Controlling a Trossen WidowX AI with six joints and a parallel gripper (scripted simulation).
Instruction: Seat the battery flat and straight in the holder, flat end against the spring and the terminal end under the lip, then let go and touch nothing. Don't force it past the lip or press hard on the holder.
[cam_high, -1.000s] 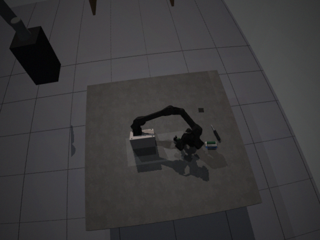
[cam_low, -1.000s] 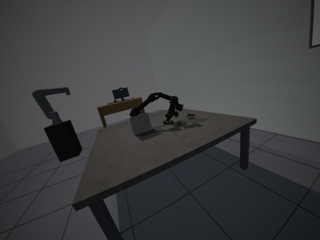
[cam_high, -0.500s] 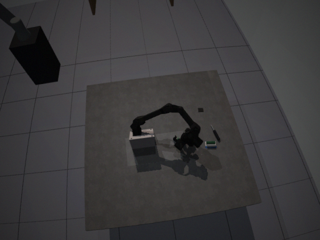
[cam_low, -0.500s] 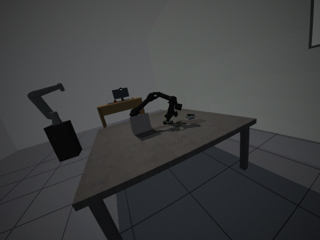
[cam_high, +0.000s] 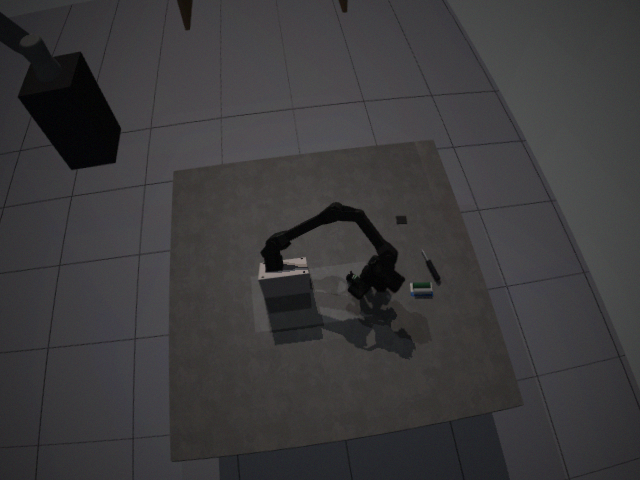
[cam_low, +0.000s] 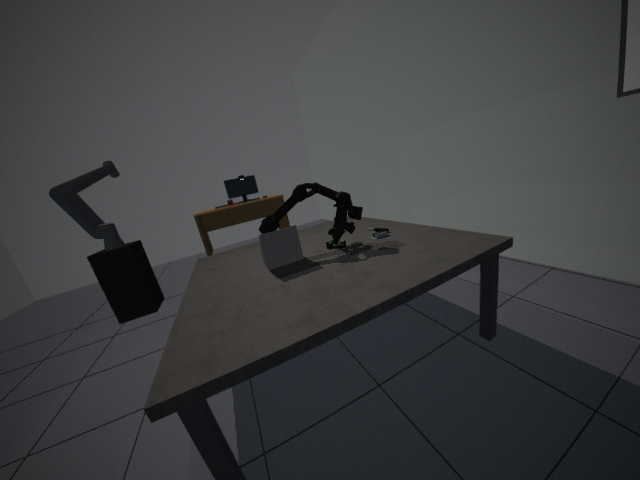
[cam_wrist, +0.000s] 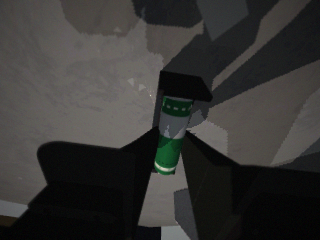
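Evidently, you are at the seating step, with release outstanding. At the left of the top view, the arm's base stands on a pale block (cam_high: 285, 285) (cam_low: 281, 248), well apart from the work. Next to the right comes what I judge to be the dark holder (cam_high: 349, 278) (cam_low: 329, 245) (cam_wrist: 184, 86), with the green-and-white battery (cam_high: 355, 277) (cam_low: 339, 242) (cam_wrist: 171, 124) at it. Your gripper (cam_high: 356, 281) (cam_low: 336, 240) (cam_wrist: 170, 132) is closed to a narrow gap on the battery's sides. One battery end meets or passes beneath the holder's dark end piece in the wrist view; whether that is properly under the lip, and whether the spring is engaged, cannot be certified. Full depth and flatness are likewise unconfirmed.

Further right lie a small dark square (cam_high: 401, 220), a tray (cam_high: 421, 295) (cam_low: 381, 235) bearing a green cylinder, and a screwdriver (cam_high: 433, 269) (cam_low: 381, 229); none appears to need your attention.

Your next move calls for a check of alignment, then a light lowering of any end standing proud. Should the lip resist, back off rather than push. Once it sits flat, open gently and withdraw straight up, lest a finger drag the battery or holder.
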